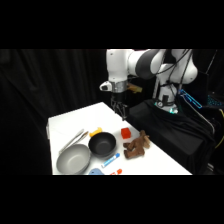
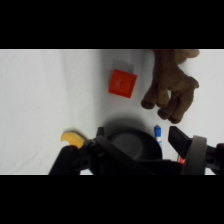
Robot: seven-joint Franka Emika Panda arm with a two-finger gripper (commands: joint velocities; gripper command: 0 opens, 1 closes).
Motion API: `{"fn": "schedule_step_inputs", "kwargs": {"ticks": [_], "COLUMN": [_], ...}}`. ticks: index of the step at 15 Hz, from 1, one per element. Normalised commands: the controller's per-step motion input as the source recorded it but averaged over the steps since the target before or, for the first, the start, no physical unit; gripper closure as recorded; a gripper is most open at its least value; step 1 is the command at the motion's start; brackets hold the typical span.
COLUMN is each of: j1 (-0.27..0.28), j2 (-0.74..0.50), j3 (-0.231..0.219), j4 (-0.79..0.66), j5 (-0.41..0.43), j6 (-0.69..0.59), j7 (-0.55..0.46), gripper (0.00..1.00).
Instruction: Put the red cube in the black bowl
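The red cube (image 1: 125, 133) sits on the white table, just right of the black bowl (image 1: 102, 144). My gripper (image 1: 121, 113) hangs above the table, a little behind the cube and well clear of it. In the wrist view the red cube (image 2: 123, 83) lies out ahead with nothing touching it. The black bowl (image 2: 131, 144) shows low in that view, partly hidden behind the black linkage. The gripper (image 2: 135, 152) is open, its fingers spread wide with nothing between them.
A brown plush toy (image 1: 137, 146) lies right of the cube and close to it. A grey bowl (image 1: 73, 159) and metal tongs (image 1: 73, 139) are left of the black bowl. A small orange piece (image 1: 95, 131) lies behind the bowl, a blue pen (image 1: 111, 160) in front.
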Motion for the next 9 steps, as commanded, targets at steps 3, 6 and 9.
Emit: {"fn": "schedule_step_inputs", "kwargs": {"ticks": [3,6,9], "j1": [-0.094,-0.078,-0.036], "j2": [-0.13,-0.08,-0.02], "j3": [-0.006,-0.023,-0.010], "j4": [-0.32,-0.24,-0.17], "j5": [-0.181,-0.083,0.024], "j6": [0.40,0.31,0.28], "j7": [0.24,0.13,0.09], "gripper": [0.00,0.00,0.00]}}
